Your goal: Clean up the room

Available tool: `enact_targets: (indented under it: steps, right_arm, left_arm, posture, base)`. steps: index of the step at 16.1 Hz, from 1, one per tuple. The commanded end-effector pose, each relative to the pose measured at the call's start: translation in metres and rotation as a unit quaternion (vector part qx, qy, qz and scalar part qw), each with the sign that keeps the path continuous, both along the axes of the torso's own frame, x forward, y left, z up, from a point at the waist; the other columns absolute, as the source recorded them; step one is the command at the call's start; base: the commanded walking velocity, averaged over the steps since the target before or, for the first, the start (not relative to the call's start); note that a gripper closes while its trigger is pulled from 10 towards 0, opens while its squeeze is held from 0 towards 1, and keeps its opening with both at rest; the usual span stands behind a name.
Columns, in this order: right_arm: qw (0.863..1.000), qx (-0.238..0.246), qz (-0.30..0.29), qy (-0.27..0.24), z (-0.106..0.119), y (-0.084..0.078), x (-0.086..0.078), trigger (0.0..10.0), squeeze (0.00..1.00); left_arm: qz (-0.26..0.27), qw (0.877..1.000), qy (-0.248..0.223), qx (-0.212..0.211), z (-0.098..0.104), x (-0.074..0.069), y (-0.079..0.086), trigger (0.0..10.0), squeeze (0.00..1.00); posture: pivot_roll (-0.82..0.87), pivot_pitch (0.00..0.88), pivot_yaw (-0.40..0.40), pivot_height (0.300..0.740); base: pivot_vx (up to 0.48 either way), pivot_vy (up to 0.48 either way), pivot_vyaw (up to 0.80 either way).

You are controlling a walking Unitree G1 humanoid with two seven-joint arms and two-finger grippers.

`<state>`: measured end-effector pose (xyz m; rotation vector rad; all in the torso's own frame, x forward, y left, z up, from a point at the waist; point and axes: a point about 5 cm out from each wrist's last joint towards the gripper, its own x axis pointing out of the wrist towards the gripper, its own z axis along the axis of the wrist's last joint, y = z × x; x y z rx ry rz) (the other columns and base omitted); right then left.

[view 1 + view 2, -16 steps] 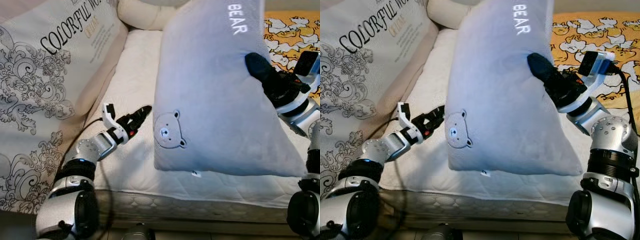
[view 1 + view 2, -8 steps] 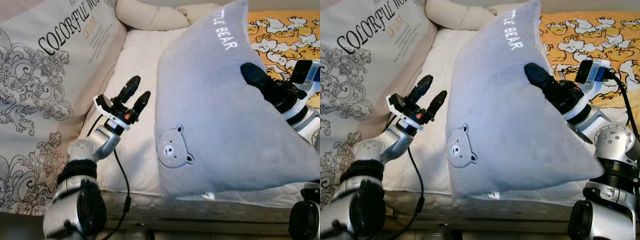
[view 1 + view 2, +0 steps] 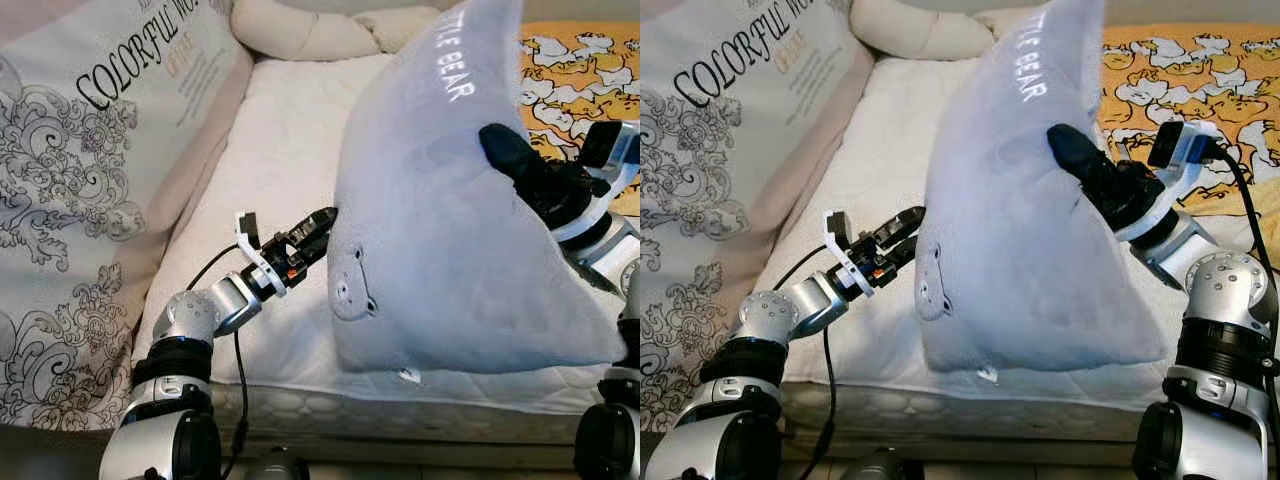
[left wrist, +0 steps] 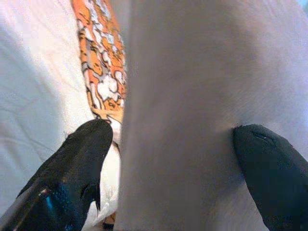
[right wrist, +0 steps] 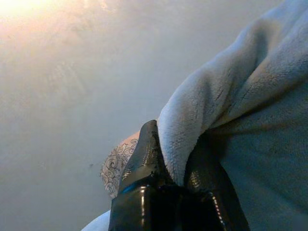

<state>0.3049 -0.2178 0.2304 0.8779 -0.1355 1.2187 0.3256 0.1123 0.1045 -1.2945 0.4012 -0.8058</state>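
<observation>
Grey plush bear-print pillow stands tilted on the white quilted mattress. Right gripper pinches its fabric; left gripper straddles its edge, fingers spread wide.

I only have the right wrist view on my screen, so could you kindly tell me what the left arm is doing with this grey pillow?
Observer: The left pincer is at the grey pillow's side edge, one finger on each face of it.
Operator: Thank you. Is the pillow lying flat?
Observer: No, it stands tilted on the white mattress, its lower edge near the front.
Operator: And where does my right pincer hold it?
Observer: The right pincer pinches a fold on the pillow's right side, about halfway up.
Operator: What lies behind it?
Observer: An orange patterned blanket.
</observation>
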Motion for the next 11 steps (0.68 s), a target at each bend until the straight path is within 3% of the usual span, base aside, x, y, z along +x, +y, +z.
enact_targets:
  steps: [1,2,3,7,11]
  right_arm:
    - [0.999,0.020,0.012,-0.045,0.019,0.001,-0.003,0.0,0.00]
    - [0.999,0.021,0.012,-0.046,0.019,0.001,-0.003,0.0,0.00]
    - [0.998,0.025,0.012,-0.048,0.022,0.002,-0.002,0.0,0.00]
    - [0.997,0.046,0.027,-0.051,0.025,0.014,0.003,0.0,0.00]
    - [0.998,0.039,0.030,-0.032,0.015,0.021,0.007,0.0,0.00]
  left_arm:
    - [0.032,0.999,0.009,-0.023,0.002,0.004,0.014,10.0,0.00]
    - [0.043,0.998,0.012,-0.047,0.004,0.006,0.017,10.0,0.00]
    - [0.055,0.993,0.009,-0.100,0.010,0.008,0.022,10.0,0.00]
    - [0.046,0.995,0.034,-0.082,0.001,0.007,0.003,10.0,0.00]
    - [0.033,0.984,-0.021,-0.171,0.030,0.009,0.002,10.0,0.00]
  posture:
    - [-0.02,0.000,0.095,0.740]
    - [-0.02,0.000,0.094,0.740]
    - [-0.02,0.000,0.092,0.740]
    - [-0.02,0.000,0.085,0.740]
    - [-0.01,0.000,0.080,0.740]
  base:
    - [0.000,0.000,0.00]
    - [0.000,0.000,0.00]
    - [0.000,0.000,0.00]
    - [0.000,0.000,0.00]
    - [0.000,0.000,0.00]
